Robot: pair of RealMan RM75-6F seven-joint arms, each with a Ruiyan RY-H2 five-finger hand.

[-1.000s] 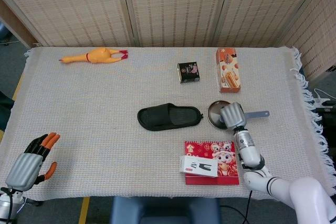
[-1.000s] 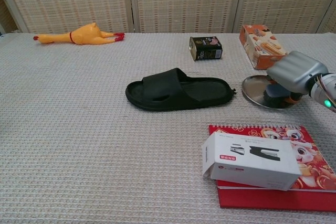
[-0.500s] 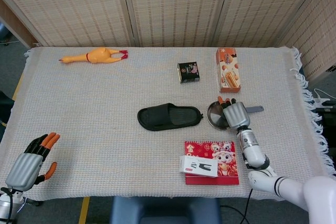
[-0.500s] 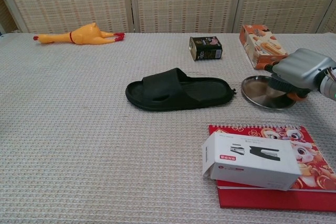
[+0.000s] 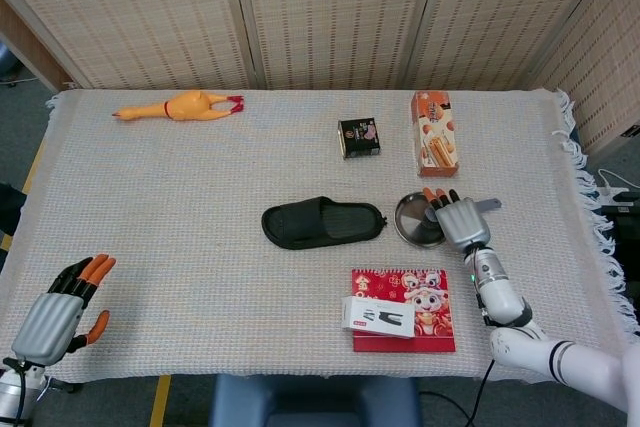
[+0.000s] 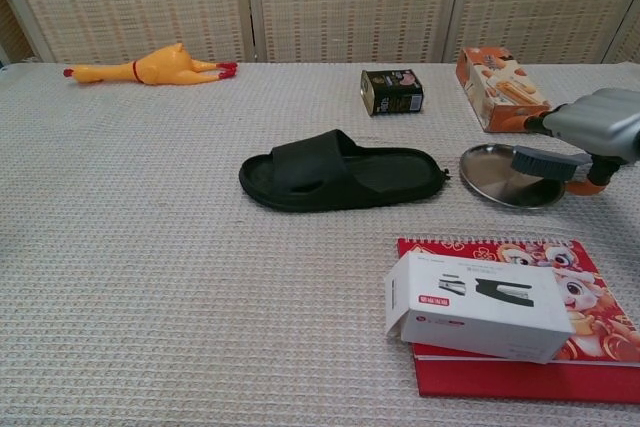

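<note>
Head view shows the right hand [image 5: 459, 218] at the right rim of the steel dish [image 5: 413, 222], which sits on the woven tablecloth [image 5: 180, 207] right of centre, just right of the black slipper [image 5: 322, 222]. A grey-handled brush [image 5: 487, 205] lies loose under that open hand: its handle pokes out to the right past the knuckles, and in the chest view its bristle head [image 6: 535, 163] lies over the right part of the dish [image 6: 495, 177]; whether the bristles touch the metal I cannot tell. The brush's long axis runs left to right across the table, head toward the dish, handle away from it. So the dish lies directly left of and under the right hand [image 6: 603, 123], with the slipper's heel [image 6: 432, 173] almost touching the dish's left edge.

The left hand [image 5: 62, 304] rests far off at the near left corner, fingers spread and holding nothing, well apart from everything; the right hand is by far the nearer to the dish.

Near the dish on the close side lies a red calendar [image 5: 425, 299] with a white stapler box [image 5: 379, 316] on its left part. Farther back stand a small dark tin [image 5: 359, 137] and an orange biscuit box [image 5: 434, 133]; a rubber chicken [image 5: 180, 106] lies at the far left.
</note>
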